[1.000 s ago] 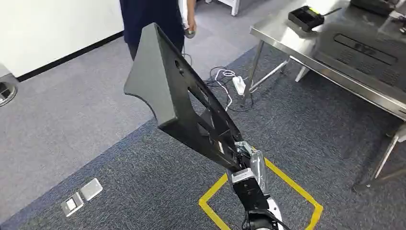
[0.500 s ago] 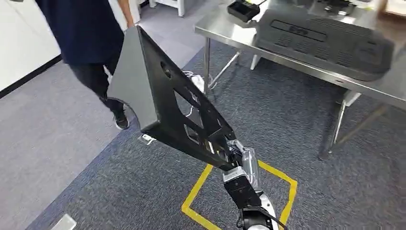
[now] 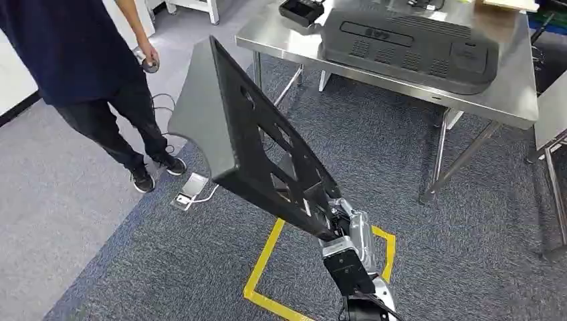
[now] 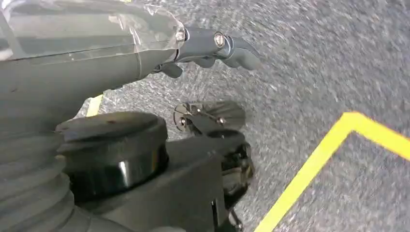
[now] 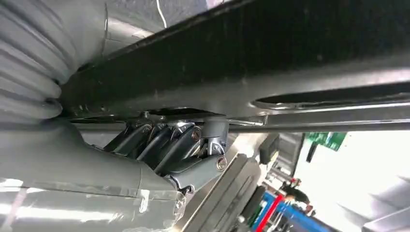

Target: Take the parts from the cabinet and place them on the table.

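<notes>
Person [image 3: 80, 60], perhaps cables [image 3: 164, 100], floor tape [image 3: 267, 254]

Matt black plastic panel [image 3: 247, 144], brushed steel table [image 3: 508, 100], rough grey-blue carpet [image 3: 167, 267], glossy yellow tape [image 3: 264, 251].

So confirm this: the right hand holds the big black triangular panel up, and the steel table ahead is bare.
Not bare. The head view shows the steel table already carrying a large dark grey vented panel and a small black tray. The right hand does hold the black triangular panel.
</notes>
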